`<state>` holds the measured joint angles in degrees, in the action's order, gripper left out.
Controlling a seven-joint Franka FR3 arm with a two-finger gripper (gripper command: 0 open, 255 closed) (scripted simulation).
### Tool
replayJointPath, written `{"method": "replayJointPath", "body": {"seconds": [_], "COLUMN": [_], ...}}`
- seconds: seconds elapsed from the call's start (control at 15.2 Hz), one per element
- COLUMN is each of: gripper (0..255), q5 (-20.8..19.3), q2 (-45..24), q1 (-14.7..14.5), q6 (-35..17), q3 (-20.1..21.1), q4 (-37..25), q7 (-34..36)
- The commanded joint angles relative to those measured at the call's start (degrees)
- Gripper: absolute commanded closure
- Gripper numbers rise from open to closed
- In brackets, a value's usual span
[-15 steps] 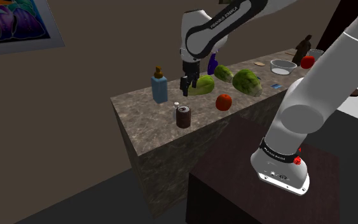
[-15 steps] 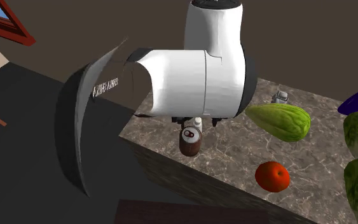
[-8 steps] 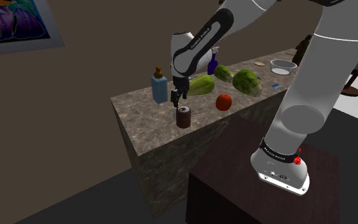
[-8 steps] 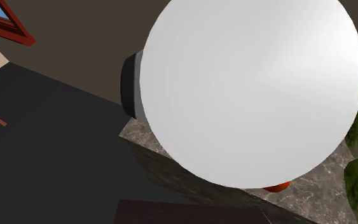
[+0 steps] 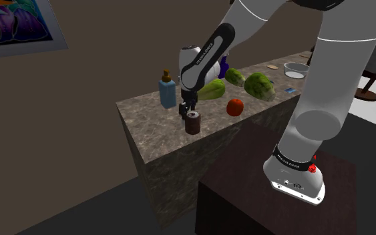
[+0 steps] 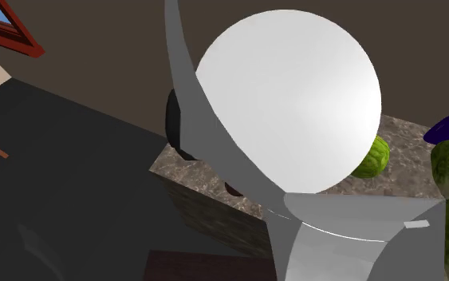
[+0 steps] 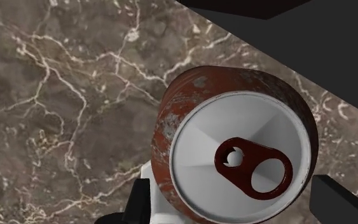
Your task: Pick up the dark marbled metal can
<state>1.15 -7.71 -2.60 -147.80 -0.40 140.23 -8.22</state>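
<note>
The gripper (image 5: pixel 188 109) hangs right over the can (image 5: pixel 192 123). Its two fingers (image 7: pixel 140 202) are apart, one on each side of the can's top. A small white thing (image 7: pixel 147 177) sits between one finger and the can, so that side is tight. In the shoulder view, the blue bottle (image 5: pixel 167 90) stands near, behind the can, and it is taller than the can. The long green vegetable (image 5: pixel 212 89) lies behind too, a bit farther off. The red tomato (image 5: pixel 235 106) sits to that view's right, with bare table (image 5: pixel 154 127) between it and the can. To the left the table is bare too. The table's edge runs close by the can, and that side is open.
</note>
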Motion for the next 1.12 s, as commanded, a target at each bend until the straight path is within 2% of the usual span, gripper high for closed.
{"method": "replayJointPath", "body": {"seconds": [0.0, 0.07, 0.66, 1.06], "gripper": [0, 255, 255, 255], "q5": [0.0, 0.0, 0.0, -0.2], "q2": [-0.6, -0.6, -0.6, 3.6], "q1": [0.0, 0.1, 0.0, 0.0], "q6": [-0.5, -0.6, -0.5, 4.2], "q3": [0.0, 0.0, 0.0, 0.0], "q4": [-0.1, 0.0, -0.1, -0.6], "q7": [0.0, -0.1, 0.0, 0.1]}}
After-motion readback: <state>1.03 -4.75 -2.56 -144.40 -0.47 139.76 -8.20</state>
